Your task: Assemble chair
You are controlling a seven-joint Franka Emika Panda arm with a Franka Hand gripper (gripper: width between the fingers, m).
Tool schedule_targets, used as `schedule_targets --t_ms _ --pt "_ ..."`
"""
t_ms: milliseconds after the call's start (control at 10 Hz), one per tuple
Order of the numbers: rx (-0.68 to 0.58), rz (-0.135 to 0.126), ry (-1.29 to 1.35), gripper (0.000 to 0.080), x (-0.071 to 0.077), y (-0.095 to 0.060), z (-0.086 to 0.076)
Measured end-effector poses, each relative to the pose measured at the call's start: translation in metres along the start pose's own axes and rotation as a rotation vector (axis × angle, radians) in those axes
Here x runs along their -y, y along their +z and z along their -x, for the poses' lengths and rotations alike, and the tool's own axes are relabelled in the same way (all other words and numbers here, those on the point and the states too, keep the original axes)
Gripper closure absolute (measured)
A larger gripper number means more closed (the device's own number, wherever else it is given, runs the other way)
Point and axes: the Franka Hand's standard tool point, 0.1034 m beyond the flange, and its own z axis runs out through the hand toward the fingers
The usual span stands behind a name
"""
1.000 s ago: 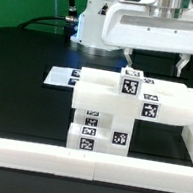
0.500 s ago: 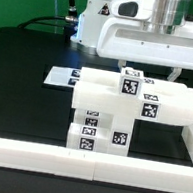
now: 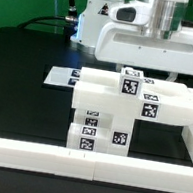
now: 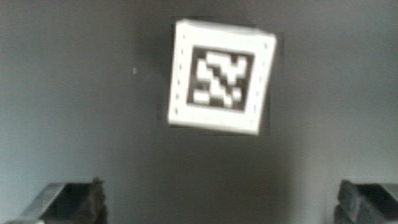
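Fingers (image 4: 68, 202) spread wide, empty, poised over small white part behind chair (image 3: 123, 107). Probably above a tagged top face; centre over part, then descend squarely before closing.

The chair (image 3: 123, 109) was matte white, its blocks carrying small square tags (image 3: 128, 87) printed in black-and-white patterns. The counter (image 3: 30, 59) beneath it was black, the marker board (image 3: 59, 76) white with the same sort of black-and-white squares, and the border rail (image 3: 34, 156) plain white. The gripper (image 3: 152, 65) body was white, and its fingertips (image 4: 71, 200) appeared dark in the wrist view.
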Motion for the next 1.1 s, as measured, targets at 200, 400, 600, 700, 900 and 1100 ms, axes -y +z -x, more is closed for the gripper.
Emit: schedule_targets --t_ms 200,400,600,700,900,1100 --pt "-0.001 0.001 -0.004 0.0151 -0.002 0.001 -0.002" --pt "0.001 0.002 -0.003 0.0151 -0.002 0.002 -0.002" --pt "0.002 0.013 0.004 0.0151 -0.004 0.01 0.001" --pt "0.011 0.018 0.009 0.0151 -0.002 0.015 0.003" --pt "0.011 0.021 0.012 0.0151 0.0 0.017 0.001" --pt "0.02 0.028 0.022 0.0151 -0.001 0.023 0.003"
